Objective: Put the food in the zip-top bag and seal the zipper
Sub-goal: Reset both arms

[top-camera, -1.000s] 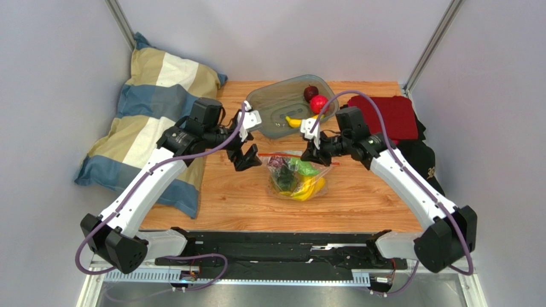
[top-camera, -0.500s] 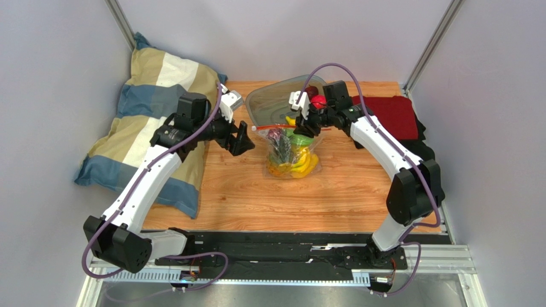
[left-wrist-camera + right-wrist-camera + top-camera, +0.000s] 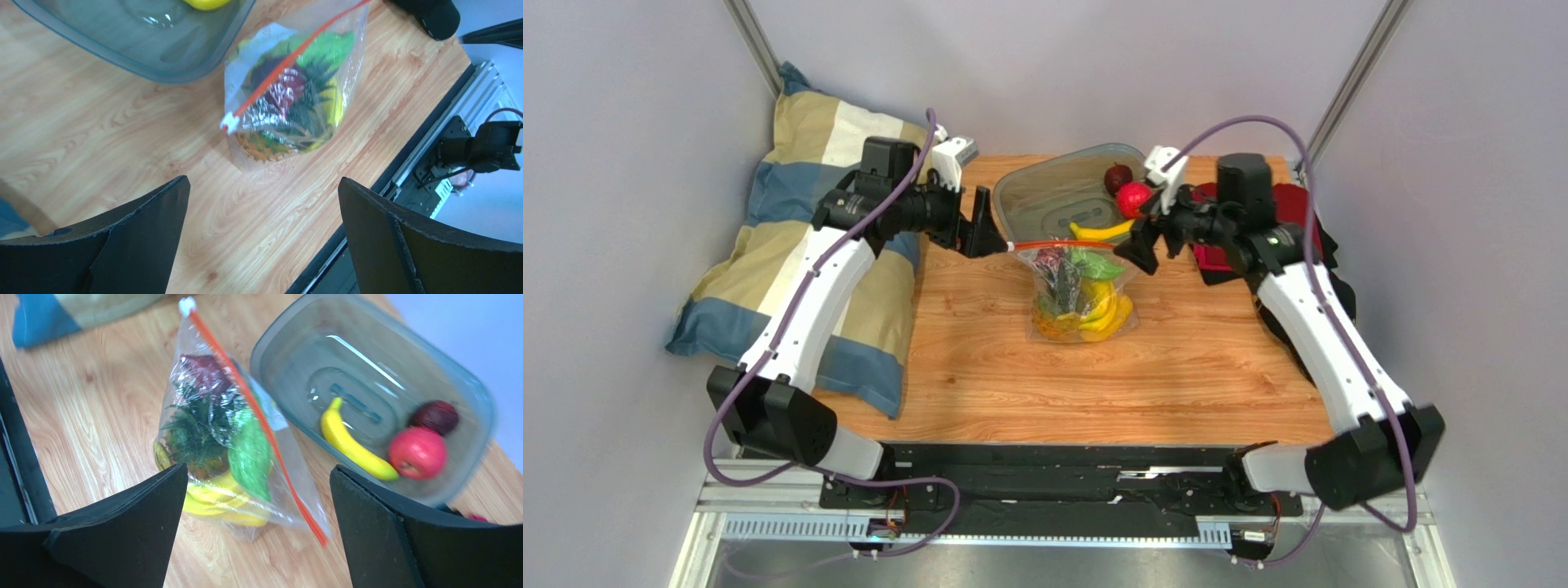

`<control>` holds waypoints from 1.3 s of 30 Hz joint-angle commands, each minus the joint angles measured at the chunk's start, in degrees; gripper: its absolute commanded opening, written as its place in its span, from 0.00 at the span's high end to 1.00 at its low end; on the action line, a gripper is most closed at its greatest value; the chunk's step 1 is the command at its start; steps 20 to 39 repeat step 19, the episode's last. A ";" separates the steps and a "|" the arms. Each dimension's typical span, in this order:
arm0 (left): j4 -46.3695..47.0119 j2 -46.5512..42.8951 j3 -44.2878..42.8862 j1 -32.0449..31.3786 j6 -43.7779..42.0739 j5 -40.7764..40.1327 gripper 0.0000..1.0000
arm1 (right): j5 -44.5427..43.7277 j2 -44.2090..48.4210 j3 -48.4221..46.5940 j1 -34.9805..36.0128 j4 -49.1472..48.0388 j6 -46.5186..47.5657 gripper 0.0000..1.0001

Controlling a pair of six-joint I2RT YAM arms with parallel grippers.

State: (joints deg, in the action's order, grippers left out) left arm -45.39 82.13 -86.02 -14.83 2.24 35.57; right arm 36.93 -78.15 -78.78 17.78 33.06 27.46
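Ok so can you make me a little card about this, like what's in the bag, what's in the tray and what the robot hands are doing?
bag: zip-top bag on the wooden table, beside the tray
in the bag: pineapple, yellow bananas, green piece
in the tray: banana, red fruit, dark purple fruit
zipper: zipper with white slider at one end; sealed or not, cannot tell
robot hands: left gripper open, right gripper open, both empty

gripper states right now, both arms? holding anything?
Left gripper: open, holding nothing.
Right gripper: open, holding nothing.
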 commanded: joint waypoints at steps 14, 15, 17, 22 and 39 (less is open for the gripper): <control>-2.34 -1.70 6.91 5.25 -6.10 -6.39 0.01 | -3.61 26.20 29.10 -22.79 3.15 -21.31 0.07; -2.34 -2.58 8.57 5.34 -6.46 -6.48 0.01 | -4.83 26.64 29.82 -22.79 3.07 -21.31 0.07; -1.46 -3.72 10.25 5.34 -6.72 -6.74 0.01 | -5.55 27.00 30.88 -22.79 3.42 -21.75 0.07; -1.46 -4.61 10.96 5.34 -6.81 -6.57 0.01 | -6.16 26.47 30.97 -22.79 3.68 -22.19 0.07; -1.46 -4.61 10.96 5.34 -6.81 -6.57 0.01 | -6.16 26.47 30.97 -22.79 3.68 -22.19 0.07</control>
